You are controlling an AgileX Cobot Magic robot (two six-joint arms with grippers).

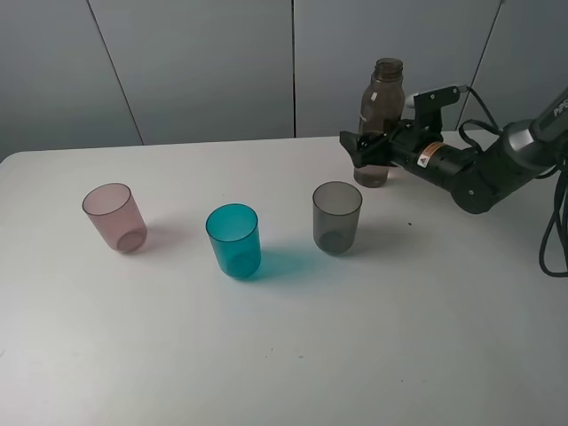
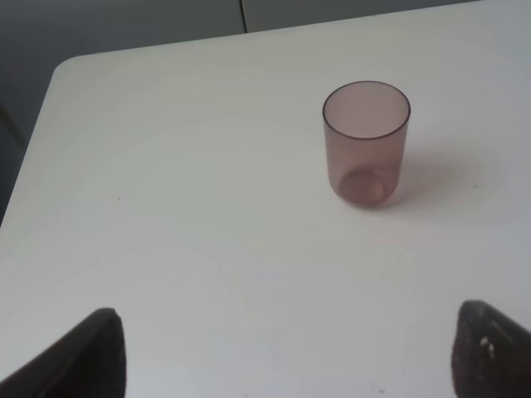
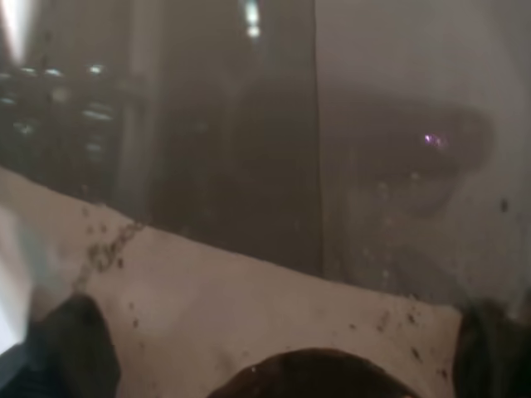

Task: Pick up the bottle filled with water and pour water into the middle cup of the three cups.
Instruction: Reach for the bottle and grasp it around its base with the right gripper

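Nearest, middle of the row: teal cup (image 1: 233, 240), upright, flanked by pink cup (image 1: 114, 217) at 9 o'clock and grey cup (image 1: 337, 217) at 3 o'clock. Farther, at 1 o'clock: bottle (image 1: 380, 115), standing, straddled low by right gripper (image 1: 371, 147); merely around it, not clamped. Left gripper (image 2: 290, 356) spread wide, empty. Likely hazards: slipping through a loose hold; clipping the grey cup en route.

The right arm (image 1: 484, 169) reaches in low from the right, wrist level; the right gripper (image 1: 362, 147) points left, jaws parted. The left gripper (image 2: 290, 340) tilts downward; its jaws stand wide apart.
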